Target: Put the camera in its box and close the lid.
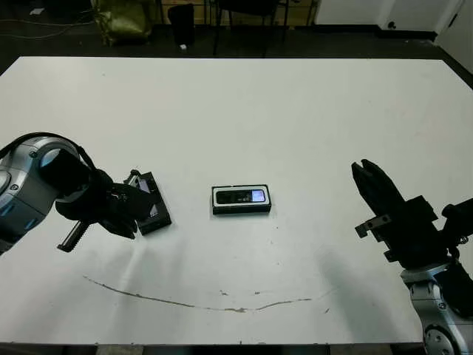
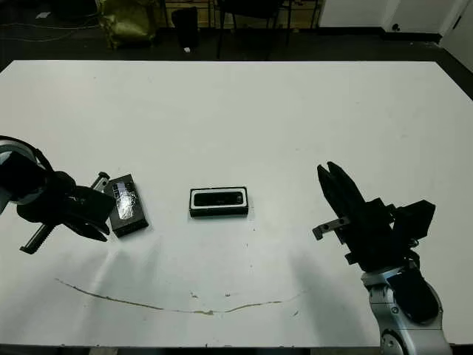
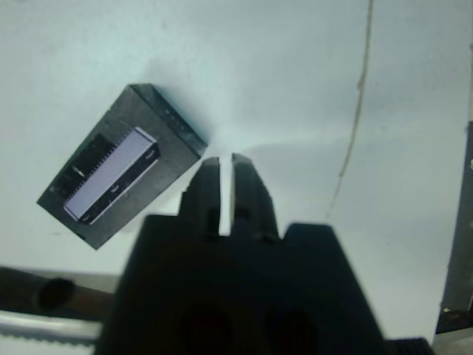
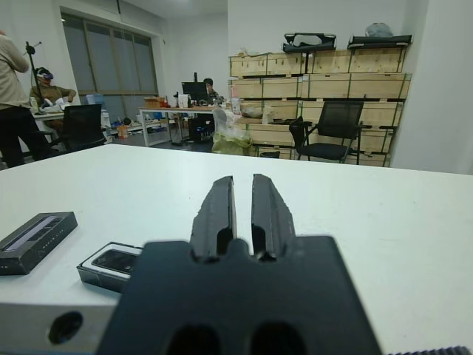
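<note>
Lying just beside the left tool [image 3: 228, 171], the lid [image 3: 118, 174] rests flat.

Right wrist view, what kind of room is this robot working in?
Probably a lab or workshop office: stacked wooden crates line the back wall, black office chairs and desks with a monitor stand beyond the white table, and people are at the far side.

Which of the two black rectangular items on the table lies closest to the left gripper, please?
The lid, with the silvery strip along its middle, beside the left gripper. The box, white-lined with the camera inside, sits further off.
</note>
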Tool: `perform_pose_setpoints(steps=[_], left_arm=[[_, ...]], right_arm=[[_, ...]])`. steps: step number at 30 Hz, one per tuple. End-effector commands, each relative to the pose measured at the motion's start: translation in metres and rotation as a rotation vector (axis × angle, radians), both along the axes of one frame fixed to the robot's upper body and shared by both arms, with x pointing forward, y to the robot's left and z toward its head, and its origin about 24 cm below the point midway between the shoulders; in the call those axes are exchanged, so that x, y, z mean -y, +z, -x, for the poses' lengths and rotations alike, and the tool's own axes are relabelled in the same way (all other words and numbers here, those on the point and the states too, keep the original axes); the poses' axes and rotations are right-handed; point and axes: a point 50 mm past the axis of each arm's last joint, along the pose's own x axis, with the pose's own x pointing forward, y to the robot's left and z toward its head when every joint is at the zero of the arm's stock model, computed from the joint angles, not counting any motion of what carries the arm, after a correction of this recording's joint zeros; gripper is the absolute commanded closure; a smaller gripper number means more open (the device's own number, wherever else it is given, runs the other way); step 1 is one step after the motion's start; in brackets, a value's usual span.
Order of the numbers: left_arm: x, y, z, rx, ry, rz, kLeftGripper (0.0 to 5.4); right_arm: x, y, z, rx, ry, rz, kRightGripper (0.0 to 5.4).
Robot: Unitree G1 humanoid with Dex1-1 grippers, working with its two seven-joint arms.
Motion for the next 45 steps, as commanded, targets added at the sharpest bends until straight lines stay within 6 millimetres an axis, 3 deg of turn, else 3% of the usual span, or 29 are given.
perform_pose_setpoints(steps=[1, 24, 36, 45], left_arm=[[0.001, -0.006, -0.001, -0.017, -0.006, 0.002, 5.40], [0.008, -0.016, -0.008, -0.008, 0.047, 0.103, 5.40], [0.006, -0.019, -0.019, 0.086, 0.167, 0.172, 5.40], [0.016, -0.018, -0.023, 0.158, 0.208, 0.278, 5.40]], right_arm=[[0.002, -0.004, 0.001, -0.019, -0.013, 0.010, 5.38], [0.000, -0.007, 0.004, -0.036, -0.003, -0.010, 5.38], [-0.002, -0.010, 0.006, -0.054, -0.007, -0.016, 5.38], [-0.004, -0.011, 0.007, -0.052, -0.011, 0.003, 5.38]])
